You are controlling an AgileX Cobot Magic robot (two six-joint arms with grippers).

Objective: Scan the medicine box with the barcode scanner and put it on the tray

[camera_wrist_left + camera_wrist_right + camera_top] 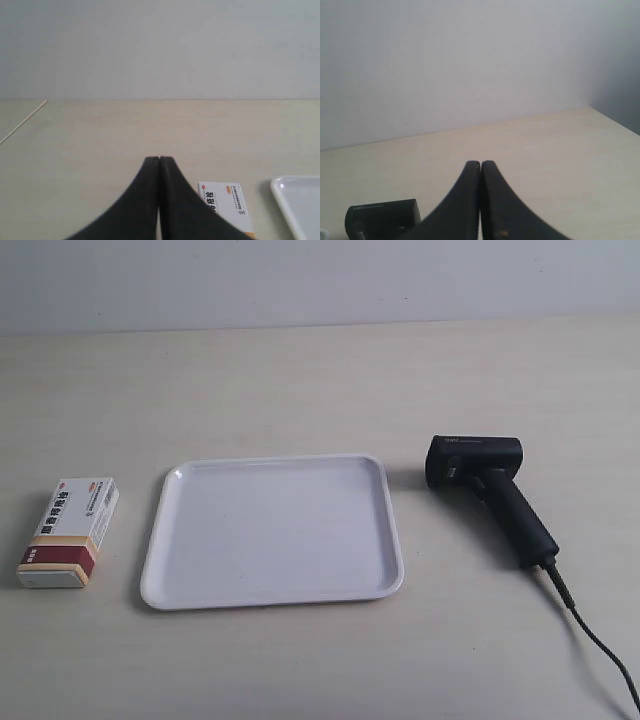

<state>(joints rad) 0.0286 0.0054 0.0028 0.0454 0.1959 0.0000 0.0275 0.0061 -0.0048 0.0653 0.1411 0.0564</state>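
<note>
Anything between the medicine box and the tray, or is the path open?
Nothing visible. The medicine box lies beside the tray, only bare table between them. The tray holds nothing; the barcode scanner lies beyond its right side.

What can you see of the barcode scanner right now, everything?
The barcode scanner is black, matte plastic by the look, pistol-shaped: a boxy head and a long angled handle, a black cable running off the handle's end. It lies on its side on the table, beside the tray but apart from it. Nothing grips it. The right wrist view catches only its head.
</note>
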